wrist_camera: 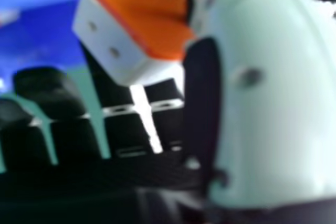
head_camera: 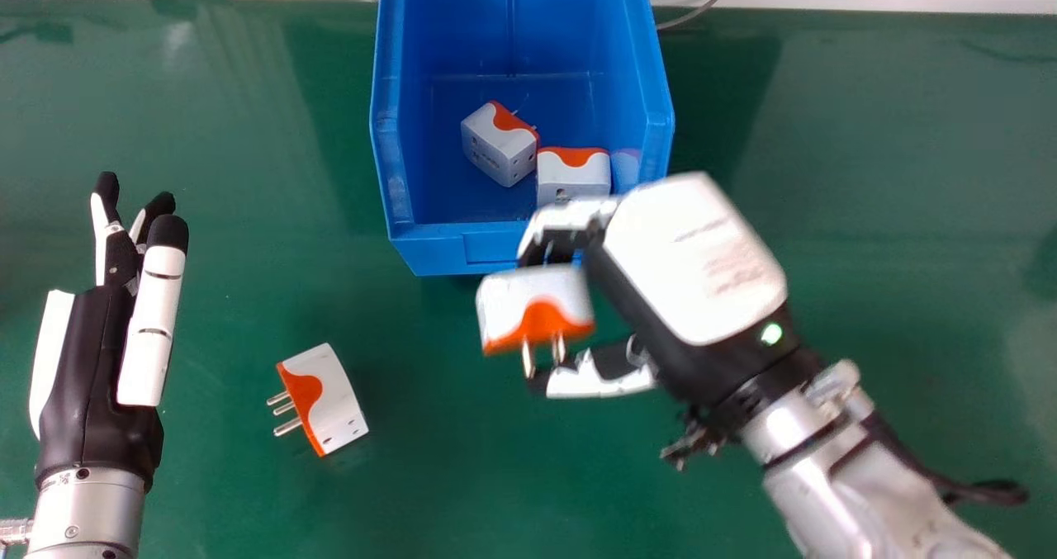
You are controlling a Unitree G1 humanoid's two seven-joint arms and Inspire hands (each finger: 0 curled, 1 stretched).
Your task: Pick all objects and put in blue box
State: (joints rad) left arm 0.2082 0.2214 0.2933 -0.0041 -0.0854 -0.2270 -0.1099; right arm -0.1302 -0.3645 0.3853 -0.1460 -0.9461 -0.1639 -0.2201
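**Adapter gripped at the very doorstep of the blue box (head_camera: 438, 249)!**

And it is the carry that is in hand here, by the look of it: the held adapter (head_camera: 533, 299), white and orange, is pinched between curled fingers and thumb by the right hand (head_camera: 694, 258), just short of the box's near wall. The grip is seen in the right hand view too, with the thumb laid against the block.

Inside the box, a tilted adapter (head_camera: 500, 146) and a front adapter (head_camera: 574, 175) are already banked. Out on the green table (head_camera: 867, 336), a loose adapter (head_camera: 330, 402) is left lying on its own, prongs turned towards the left hand (head_camera: 99, 361), whose fingers are held extended and empty at the view's left.

What is called for next? The near wall must be cleared by block and prongs alike, the grip opened only once the floor of the box is beneath. A snag on that rim is the risk. After that, the loose one is to be fetched.
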